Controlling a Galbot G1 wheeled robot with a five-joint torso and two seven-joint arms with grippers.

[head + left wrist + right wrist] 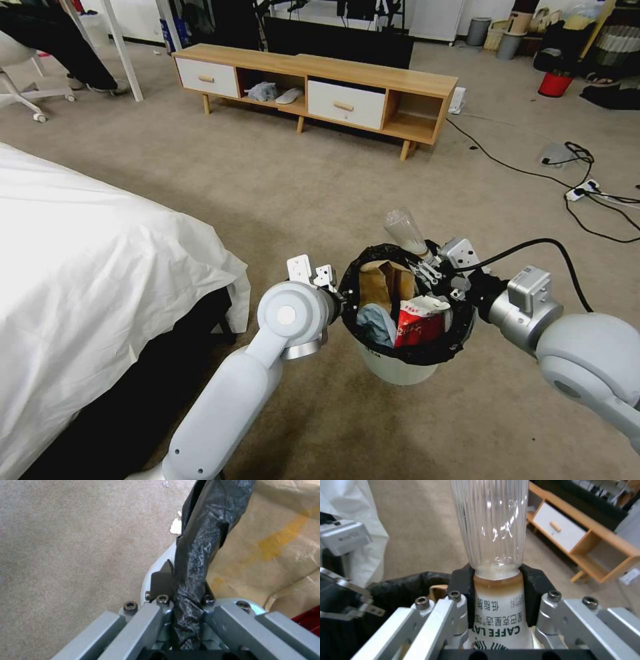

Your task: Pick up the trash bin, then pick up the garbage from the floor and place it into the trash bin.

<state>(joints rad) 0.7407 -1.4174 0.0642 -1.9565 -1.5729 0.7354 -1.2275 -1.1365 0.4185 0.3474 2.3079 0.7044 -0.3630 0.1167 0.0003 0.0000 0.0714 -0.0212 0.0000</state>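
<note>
Right now my right pincer (430, 263) pinches a clear bottle (405, 231) above the trash bin (400, 363) at lower centre, base tilted up-left; my left pincer (337, 293) clamps its bag-lined rim.

Bottle (493, 555) label reads "CAFFE LA…" (cut off, seen upside down); smaller Chinese characters beside it, partly legible.

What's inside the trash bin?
In the trash bin: a brown paper bag, a red-and-white carton and something bluish-grey. Whatever lies beneath them is covered.
</note>
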